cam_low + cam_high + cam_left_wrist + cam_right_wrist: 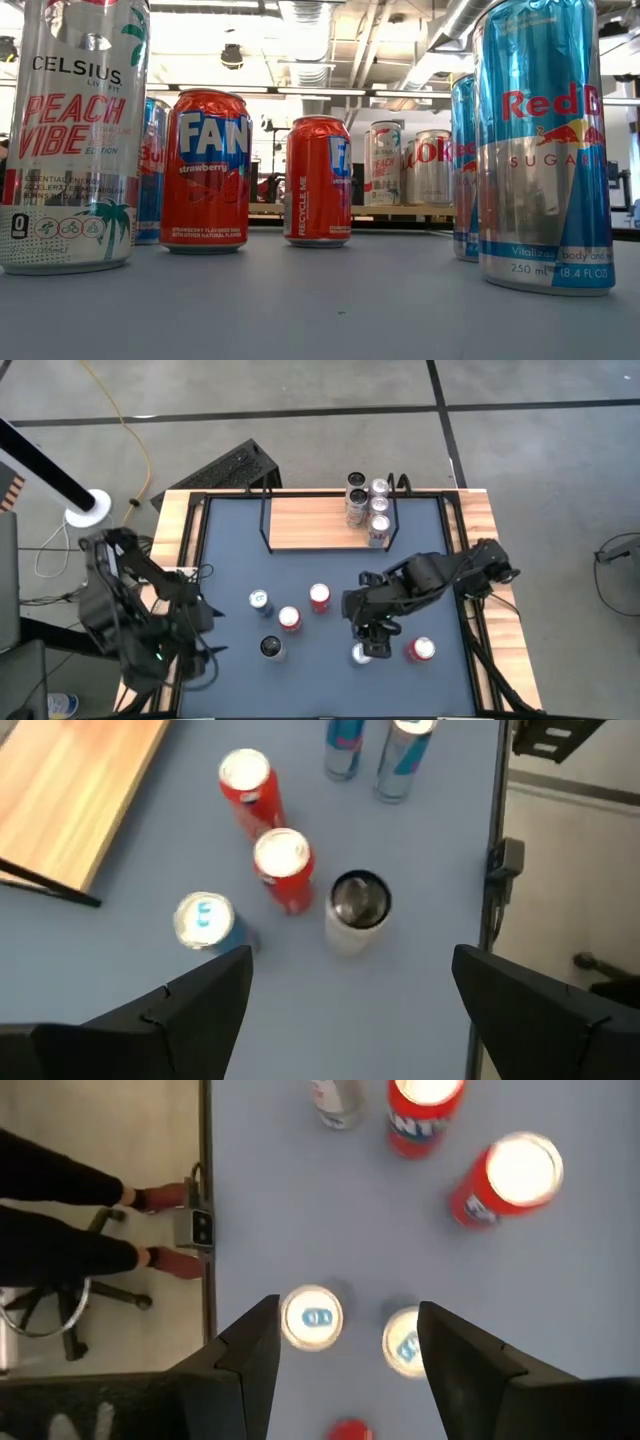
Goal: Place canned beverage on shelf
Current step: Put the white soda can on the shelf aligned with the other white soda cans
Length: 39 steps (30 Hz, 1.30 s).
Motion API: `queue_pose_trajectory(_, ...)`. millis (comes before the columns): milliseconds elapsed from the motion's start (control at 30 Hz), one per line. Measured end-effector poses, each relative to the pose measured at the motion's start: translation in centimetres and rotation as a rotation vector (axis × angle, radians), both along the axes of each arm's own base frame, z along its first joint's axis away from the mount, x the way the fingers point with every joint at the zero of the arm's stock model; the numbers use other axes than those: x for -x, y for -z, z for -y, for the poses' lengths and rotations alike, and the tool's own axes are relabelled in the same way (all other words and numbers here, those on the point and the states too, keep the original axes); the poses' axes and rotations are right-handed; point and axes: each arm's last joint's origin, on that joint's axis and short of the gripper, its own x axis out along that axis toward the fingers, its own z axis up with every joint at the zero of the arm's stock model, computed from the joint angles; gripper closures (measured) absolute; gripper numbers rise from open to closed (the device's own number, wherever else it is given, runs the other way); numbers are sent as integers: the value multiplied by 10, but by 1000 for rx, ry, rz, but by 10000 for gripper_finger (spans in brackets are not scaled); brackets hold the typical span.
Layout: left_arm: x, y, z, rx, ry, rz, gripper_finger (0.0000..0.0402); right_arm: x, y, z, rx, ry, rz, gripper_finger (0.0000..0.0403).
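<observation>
Over the near right part of the tabletop, the right tool hangs above a slim blue-and-silver can, fingers spread and pinching nothing; a red can stands just beside. At the far edge, the shelf carries several cans at its right end. Beyond the tabletop's left edge, the left tool waits, fingers spread.

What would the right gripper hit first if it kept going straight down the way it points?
Probably a slim blue-and-silver can. The right gripper, open, points down at the table, with two such cans between its fingers. Which of them comes first, and the height left, I can't tell.
</observation>
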Motion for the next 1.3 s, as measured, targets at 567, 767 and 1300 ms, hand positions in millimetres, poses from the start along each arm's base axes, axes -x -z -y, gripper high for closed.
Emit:
queue_pose_trajectory(567,-11,1,6,4,-211,213,69,-26,-2,-10,86,11,277,184)
queue_pose_trajectory(767,-10,6,9,-22,-174,192,69,-49,-5,-5,61,-17,418,184)
queue_pose_trajectory(1300,-36,36,18,51,-358,381,69,-31,-12,-18,77,-16,404,184)
